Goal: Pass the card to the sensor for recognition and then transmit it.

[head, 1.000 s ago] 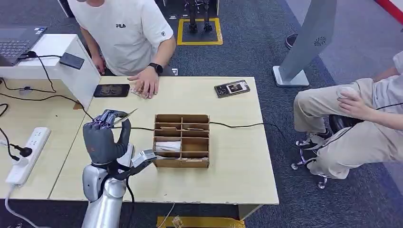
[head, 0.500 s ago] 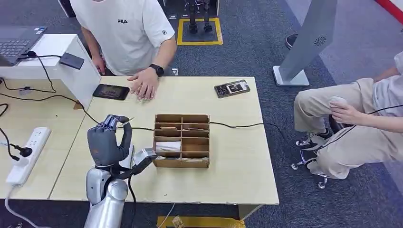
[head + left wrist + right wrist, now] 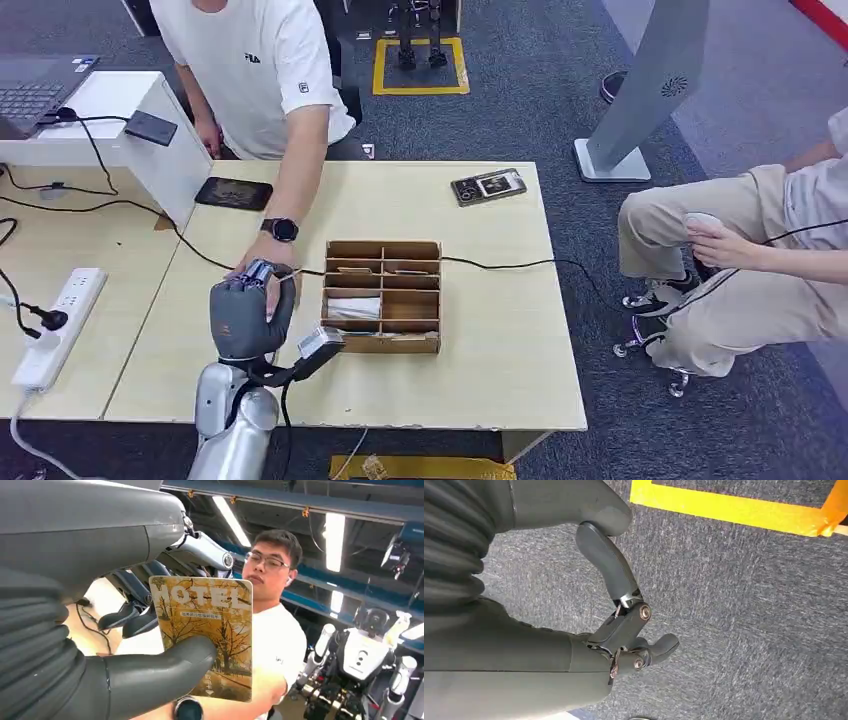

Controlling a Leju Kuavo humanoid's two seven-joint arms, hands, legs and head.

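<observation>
Grey left hand raised over the wooden table, just beside the cardboard organizer. Golden "HOTEL" card pinched upright between thumb and fingers. Person's hand with a dark wristwatch reaching to the fingertips, contact with the card unclear. Black phone farther back on the table. Right hand over grey carpet, fingers curled in, holding nothing.
</observation>
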